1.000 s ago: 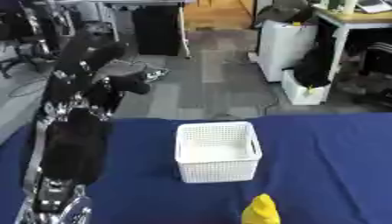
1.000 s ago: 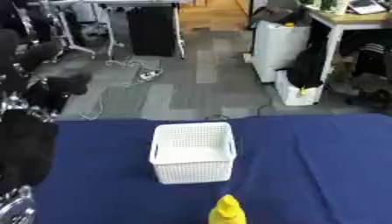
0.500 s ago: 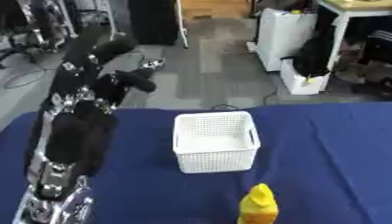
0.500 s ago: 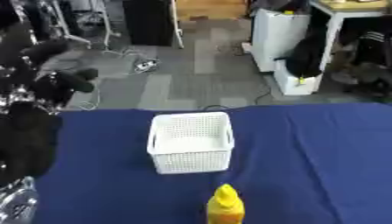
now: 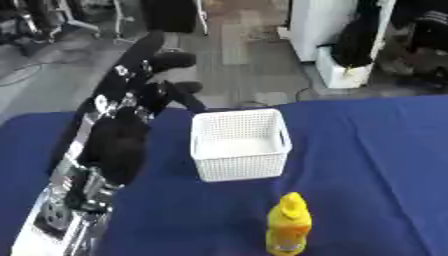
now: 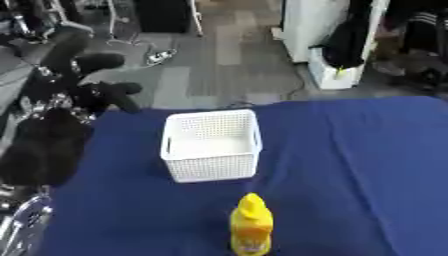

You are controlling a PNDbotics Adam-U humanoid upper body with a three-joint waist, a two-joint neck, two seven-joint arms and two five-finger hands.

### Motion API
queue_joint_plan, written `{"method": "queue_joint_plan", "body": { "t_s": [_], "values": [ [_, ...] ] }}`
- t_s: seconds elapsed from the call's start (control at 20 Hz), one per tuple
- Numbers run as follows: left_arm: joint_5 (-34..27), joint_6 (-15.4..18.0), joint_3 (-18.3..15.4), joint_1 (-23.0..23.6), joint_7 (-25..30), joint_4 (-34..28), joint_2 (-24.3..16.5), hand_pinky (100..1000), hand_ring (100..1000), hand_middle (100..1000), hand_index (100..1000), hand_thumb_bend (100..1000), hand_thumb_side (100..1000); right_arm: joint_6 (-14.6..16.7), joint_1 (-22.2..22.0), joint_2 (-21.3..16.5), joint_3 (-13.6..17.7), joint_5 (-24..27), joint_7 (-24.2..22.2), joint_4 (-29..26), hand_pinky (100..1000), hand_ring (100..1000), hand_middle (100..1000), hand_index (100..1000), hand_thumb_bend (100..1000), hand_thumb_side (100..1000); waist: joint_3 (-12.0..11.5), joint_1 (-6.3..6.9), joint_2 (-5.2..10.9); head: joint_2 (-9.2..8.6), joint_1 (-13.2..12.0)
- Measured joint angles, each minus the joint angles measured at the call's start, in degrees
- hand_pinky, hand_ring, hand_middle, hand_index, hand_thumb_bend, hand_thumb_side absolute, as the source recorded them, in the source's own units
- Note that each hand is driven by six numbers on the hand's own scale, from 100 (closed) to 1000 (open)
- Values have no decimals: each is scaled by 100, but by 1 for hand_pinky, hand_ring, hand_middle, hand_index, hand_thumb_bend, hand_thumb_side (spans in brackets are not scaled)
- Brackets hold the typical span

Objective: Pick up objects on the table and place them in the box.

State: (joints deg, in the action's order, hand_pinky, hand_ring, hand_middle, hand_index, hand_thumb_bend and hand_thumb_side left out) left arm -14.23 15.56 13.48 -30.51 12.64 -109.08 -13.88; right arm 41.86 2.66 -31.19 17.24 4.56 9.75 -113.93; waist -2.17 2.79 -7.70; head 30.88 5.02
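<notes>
Yellow bottle (image 5: 289, 225) stands uncovered; left robot hand (image 5: 162, 75) blurred.

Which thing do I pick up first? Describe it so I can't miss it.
Start at the blue table and find the white basket near its middle. Nearer the robot than the basket, standing apart from it, is a yellow bottle. It stands upright with a pointed cap and is the only yellow thing on the cloth.
</notes>
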Motion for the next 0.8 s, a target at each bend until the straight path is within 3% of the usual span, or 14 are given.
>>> {"method": "queue_joint_plan", "body": {
  "t_s": [0.6,0.8],
  "values": [
    [451,26,582,-39,434,387,-207,846,613,814,875,480,539,-50,155,-7,2,83,31,0,547,558,630,723,100,781,137,93,-2,75,6],
    [436,-30,756,-38,579,472,-223,838,609,814,878,456,569,-53,158,-8,2,101,29,0,548,558,630,723,100,779,145,102,-2,73,6]
  ]
}}
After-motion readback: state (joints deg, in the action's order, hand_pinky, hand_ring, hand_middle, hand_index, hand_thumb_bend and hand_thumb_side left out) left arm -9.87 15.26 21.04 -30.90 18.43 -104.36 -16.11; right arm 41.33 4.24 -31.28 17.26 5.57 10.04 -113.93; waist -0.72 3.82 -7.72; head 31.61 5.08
